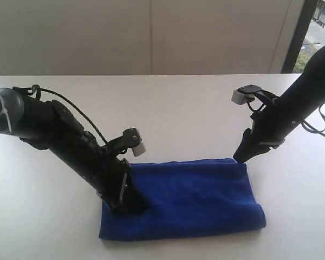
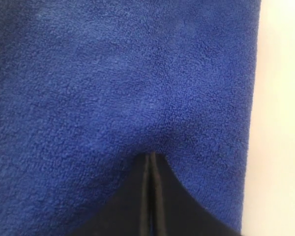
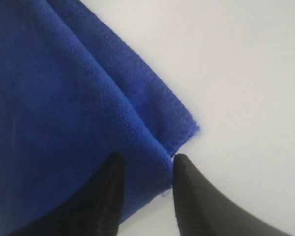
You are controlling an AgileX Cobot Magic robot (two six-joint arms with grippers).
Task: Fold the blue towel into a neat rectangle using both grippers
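The blue towel (image 1: 195,197) lies folded in a long rectangle near the table's front edge. My left gripper (image 1: 132,206) stands tips-down on the towel's left part, shut, with no cloth showing between its fingers. In the left wrist view the shut tips (image 2: 152,156) rest on the blue towel (image 2: 113,73). My right gripper (image 1: 241,158) is at the towel's far right corner. In the right wrist view it (image 3: 146,160) is open and straddles the folded corner of the towel (image 3: 54,98): one finger lies over the cloth, the other just outside the edge.
The white table (image 1: 168,108) stretches behind and to both sides of the towel. A pale wall stands behind it, with a window at the far right. The left arm's cable (image 1: 81,111) loops above its wrist.
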